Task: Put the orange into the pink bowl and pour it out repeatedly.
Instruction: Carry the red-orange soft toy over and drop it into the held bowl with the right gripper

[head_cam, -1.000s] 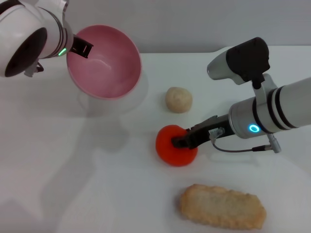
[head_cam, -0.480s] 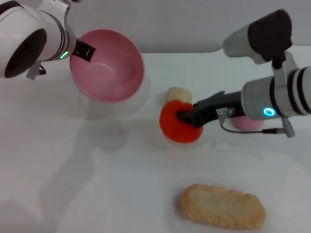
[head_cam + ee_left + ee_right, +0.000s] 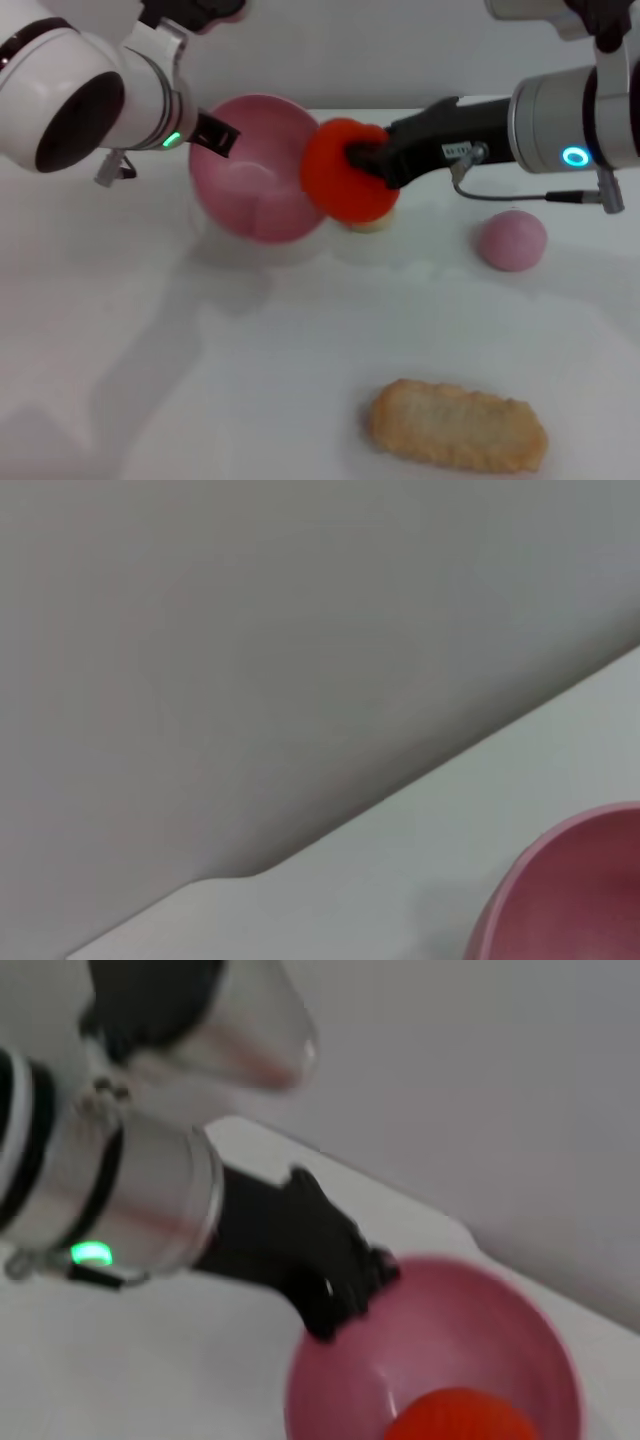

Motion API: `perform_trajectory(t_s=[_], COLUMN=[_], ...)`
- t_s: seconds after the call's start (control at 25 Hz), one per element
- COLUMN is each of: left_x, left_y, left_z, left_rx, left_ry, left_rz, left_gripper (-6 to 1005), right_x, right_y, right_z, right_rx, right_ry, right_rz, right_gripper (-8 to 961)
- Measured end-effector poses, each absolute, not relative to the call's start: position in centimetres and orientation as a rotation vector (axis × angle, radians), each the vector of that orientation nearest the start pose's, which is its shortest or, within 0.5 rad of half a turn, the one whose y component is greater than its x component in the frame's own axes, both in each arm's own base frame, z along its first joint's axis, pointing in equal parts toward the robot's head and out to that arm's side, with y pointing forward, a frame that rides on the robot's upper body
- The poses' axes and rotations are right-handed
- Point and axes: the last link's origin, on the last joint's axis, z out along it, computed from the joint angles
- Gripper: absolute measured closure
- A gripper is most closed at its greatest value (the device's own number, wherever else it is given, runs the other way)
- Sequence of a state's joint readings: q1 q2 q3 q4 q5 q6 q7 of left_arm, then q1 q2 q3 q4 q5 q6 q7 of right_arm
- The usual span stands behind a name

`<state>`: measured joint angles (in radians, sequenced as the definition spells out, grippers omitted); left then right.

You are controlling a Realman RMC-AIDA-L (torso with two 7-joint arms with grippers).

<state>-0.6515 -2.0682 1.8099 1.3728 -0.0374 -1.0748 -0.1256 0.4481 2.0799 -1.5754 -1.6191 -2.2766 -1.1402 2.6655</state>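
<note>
Since a moment ago your left claw (image 3: 215, 135), pinching the rim of the smooth deep pink plastic bowl (image 3: 262, 170), has swung it inward and tipped its mouth rightward, while your right claw (image 3: 362, 160), clamped on the glossy orange-red toy orange (image 3: 345, 185), has lifted it off the surface. The orange now hangs at the bowl's right rim, just outside, so the drop lies leftward and slightly down. On the white surface (image 3: 200, 380) you have a beige lumpy ball (image 3: 365, 224) under the orange, a breaded cutlet-shaped piece (image 3: 457, 425) nearer you, and a dull pink ball (image 3: 511, 240) at right.
</note>
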Motion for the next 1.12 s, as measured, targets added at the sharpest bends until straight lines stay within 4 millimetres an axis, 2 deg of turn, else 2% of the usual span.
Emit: perform_trajectory(t_s=[0.4, 0.76, 0.96, 1.12], left_x=[-12.1, -11.6, -11.4, -11.1], left_y=[39.8, 39.7, 39.6, 39.5], left_z=[-3.6, -3.8, -3.8, -3.8], left_rx=[-2.144, -2.172, -2.181, -2.186], left_ry=[-0.671, -0.662, -0.660, -0.660], left_rz=[0.266, 0.256, 0.262, 0.275], left_gripper=[956, 956, 956, 956], right_x=[10.0, 10.7, 11.1, 11.4], right_y=[36.3, 36.6, 36.9, 37.0], right_z=[-0.9, -1.4, -1.5, -1.5], right_rx=[-2.530, -2.522, -2.512, -2.501], right_ry=[0.750, 0.785, 0.804, 0.805], right_rz=[0.245, 0.237, 0.238, 0.240], right_gripper=[840, 841, 760, 599])
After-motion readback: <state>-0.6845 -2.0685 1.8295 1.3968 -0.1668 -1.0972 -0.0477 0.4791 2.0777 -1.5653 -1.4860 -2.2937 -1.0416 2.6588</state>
